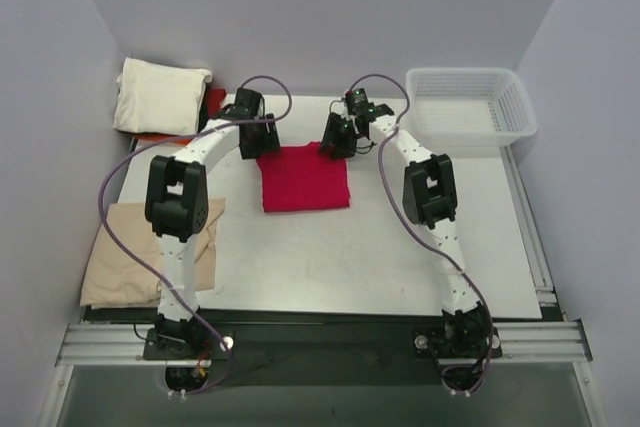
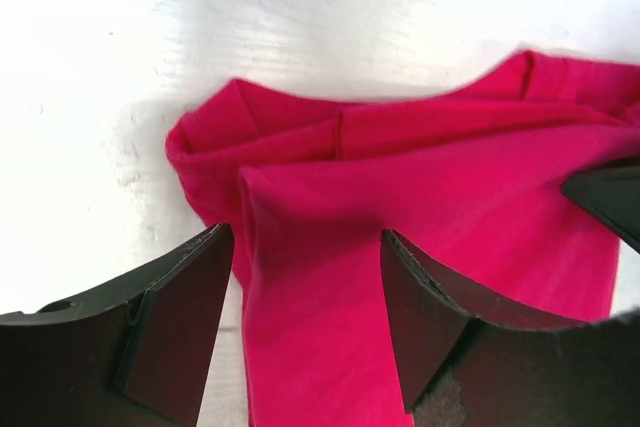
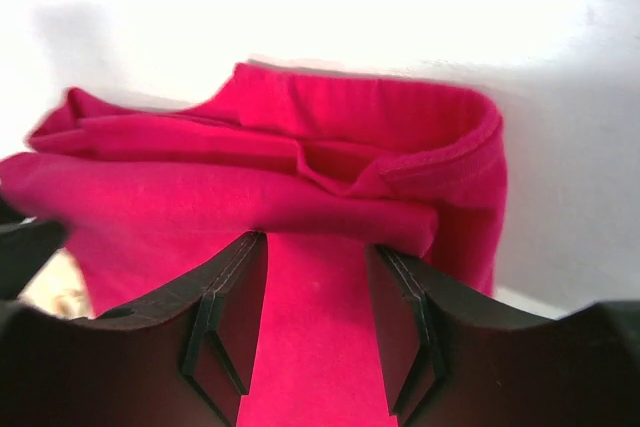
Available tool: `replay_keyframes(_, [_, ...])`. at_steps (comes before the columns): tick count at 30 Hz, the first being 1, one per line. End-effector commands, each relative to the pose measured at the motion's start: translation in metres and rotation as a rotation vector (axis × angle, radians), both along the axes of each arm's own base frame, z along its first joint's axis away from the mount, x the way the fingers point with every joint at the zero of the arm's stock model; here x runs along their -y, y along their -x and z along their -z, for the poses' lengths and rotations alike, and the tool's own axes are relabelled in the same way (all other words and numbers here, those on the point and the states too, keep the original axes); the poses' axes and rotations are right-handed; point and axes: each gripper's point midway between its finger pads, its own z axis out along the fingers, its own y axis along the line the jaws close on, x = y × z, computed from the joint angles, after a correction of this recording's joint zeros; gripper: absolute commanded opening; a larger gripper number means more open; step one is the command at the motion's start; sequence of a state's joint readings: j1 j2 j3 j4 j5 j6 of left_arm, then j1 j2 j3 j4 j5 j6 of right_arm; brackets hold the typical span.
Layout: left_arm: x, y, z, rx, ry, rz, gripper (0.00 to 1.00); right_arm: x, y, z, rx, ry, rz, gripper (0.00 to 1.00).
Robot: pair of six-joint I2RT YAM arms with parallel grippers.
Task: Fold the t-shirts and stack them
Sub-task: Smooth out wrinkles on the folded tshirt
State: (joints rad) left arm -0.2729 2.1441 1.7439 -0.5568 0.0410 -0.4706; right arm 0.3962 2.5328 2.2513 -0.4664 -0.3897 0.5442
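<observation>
The white table [image 1: 400, 247] showed open surface toward its near edge. A tan shirt [image 1: 125, 257] lay at the left edge and a cream shirt [image 1: 160, 95] in the far-left corner. The red shirt [image 1: 305, 179] lay folded mid-table, with the left gripper [image 2: 305, 242] and right gripper [image 3: 315, 247] spread apart over its far edge

**Where everything is lying**

A folded t-shirt [image 1: 305, 179] is lying at the middle of the counter [image 1: 400, 247]. The left gripper [image 1: 262, 140] is hanging over its far left corner and the right gripper [image 1: 338, 139] over its far right corner. A stack of t-shirts [image 1: 160, 95] is sitting at the counter's far left corner, a single t-shirt [image 1: 125, 257] is lying along the near left edge, and a basket [image 1: 522, 125] is standing at the far right corner.
</observation>
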Motion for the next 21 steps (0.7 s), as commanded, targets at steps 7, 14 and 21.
replay_keyframes(7, [-0.010,-0.034,0.033,-0.038,-0.117,-0.091,0.71,0.005,-0.045,-0.043,0.079,-0.214,0.103,0.45])
replay_keyframes(14, [-0.027,-0.060,0.016,0.015,-0.207,-0.153,0.71,0.017,-0.060,-0.107,0.222,-0.271,0.105,0.45])
replay_keyframes(21, [-0.013,-0.080,-0.057,0.212,-0.061,-0.074,0.73,0.035,-0.033,-0.148,0.301,-0.222,0.054,0.46])
